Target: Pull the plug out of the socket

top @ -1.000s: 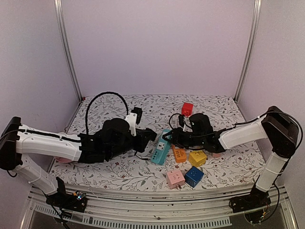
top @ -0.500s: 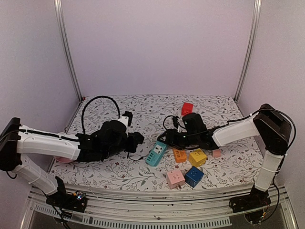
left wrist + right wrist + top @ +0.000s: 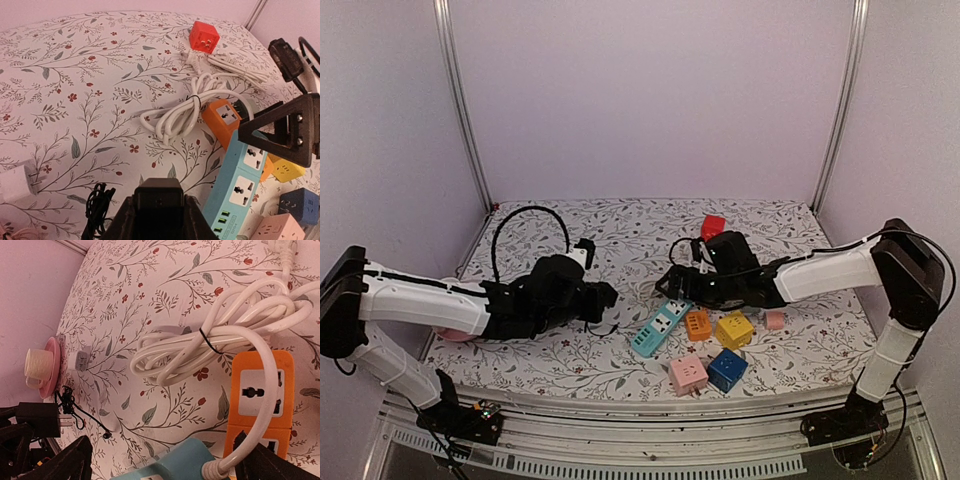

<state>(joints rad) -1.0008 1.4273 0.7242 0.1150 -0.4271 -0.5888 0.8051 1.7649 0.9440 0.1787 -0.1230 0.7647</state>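
The left gripper (image 3: 592, 300) is clamped tight on a black plug (image 3: 160, 196), whose prongs stick out bare and point toward the right arm. The plug is clear of every socket and hangs just above the floral tabletop (image 3: 620, 225), left of centre. A thin black cable (image 3: 97, 210) lies bunched beside it.

The right gripper (image 3: 675, 288) stands spread wide with nothing between its fingers, low over the far end of the light blue power strip (image 3: 660, 328). That strip lies flat and slanted near the tabletop's middle, apart from the plug. An orange power strip (image 3: 225, 117) touches its right side, with a coiled white cable (image 3: 215, 340) just beyond. Yellow (image 3: 734, 330), pink (image 3: 688, 374) and dark blue (image 3: 727, 369) cube sockets sit toward the near edge, and a red cube socket (image 3: 713, 228) sits toward the far edge.
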